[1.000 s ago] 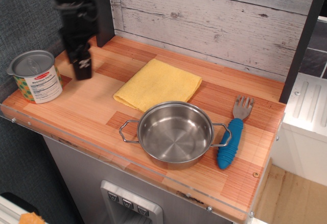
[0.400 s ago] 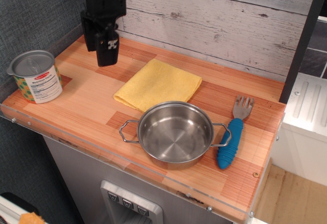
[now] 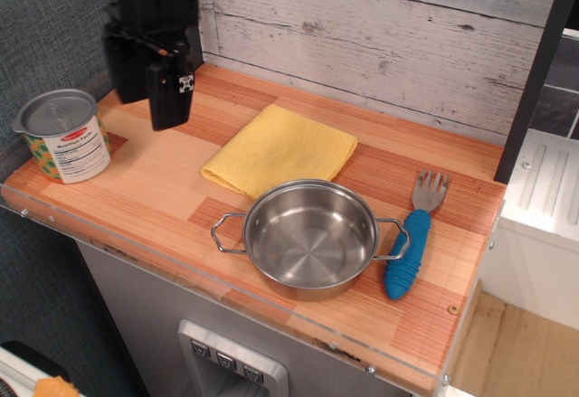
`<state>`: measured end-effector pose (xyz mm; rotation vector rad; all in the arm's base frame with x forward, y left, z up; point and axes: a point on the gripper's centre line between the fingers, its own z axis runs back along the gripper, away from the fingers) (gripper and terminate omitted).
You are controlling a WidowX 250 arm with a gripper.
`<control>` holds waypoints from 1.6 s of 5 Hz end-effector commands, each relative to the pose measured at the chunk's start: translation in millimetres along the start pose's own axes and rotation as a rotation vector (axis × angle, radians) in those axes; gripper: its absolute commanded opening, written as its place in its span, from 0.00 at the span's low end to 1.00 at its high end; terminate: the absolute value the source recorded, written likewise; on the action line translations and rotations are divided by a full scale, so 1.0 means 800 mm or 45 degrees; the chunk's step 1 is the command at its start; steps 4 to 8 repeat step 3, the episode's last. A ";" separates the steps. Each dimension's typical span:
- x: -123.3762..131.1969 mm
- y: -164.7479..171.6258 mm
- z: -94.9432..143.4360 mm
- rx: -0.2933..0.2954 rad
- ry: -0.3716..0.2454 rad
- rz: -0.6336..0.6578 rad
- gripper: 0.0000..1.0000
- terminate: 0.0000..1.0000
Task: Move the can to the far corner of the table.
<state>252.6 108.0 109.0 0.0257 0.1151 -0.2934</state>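
needed to drop the end effector (image 3: 169,99), jaw state unclear, squarely over the can (image 3: 62,137) standing free at the tabletop's (image 3: 163,189) near-left corner, clear of its rim.

A rectangular wooden table (image 3: 172,175) of light and reddish-orange striped planks, edged with a clear acrylic rim, sits on a grey base against a whitewashed plank wall. At its left end stands a short tin can (image 3: 62,137) with a silver top and a dotted orange, green and yellow label. Near the middle a folded yellow cloth (image 3: 280,149) lies flat. Just in front of the cloth sits a steel two-handled pot (image 3: 310,234). To the pot's right lies a fork with a blue handle (image 3: 412,235), beside the pot's handle.
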 end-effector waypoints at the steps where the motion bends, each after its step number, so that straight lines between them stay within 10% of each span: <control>1: -0.071 0.016 0.021 0.083 -0.034 0.274 1.00 0.00; 2: -0.085 0.028 0.026 0.070 -0.039 0.326 1.00 0.00; 3: -0.085 0.028 0.026 0.070 -0.039 0.326 1.00 1.00; 8: -0.085 0.028 0.026 0.070 -0.039 0.326 1.00 1.00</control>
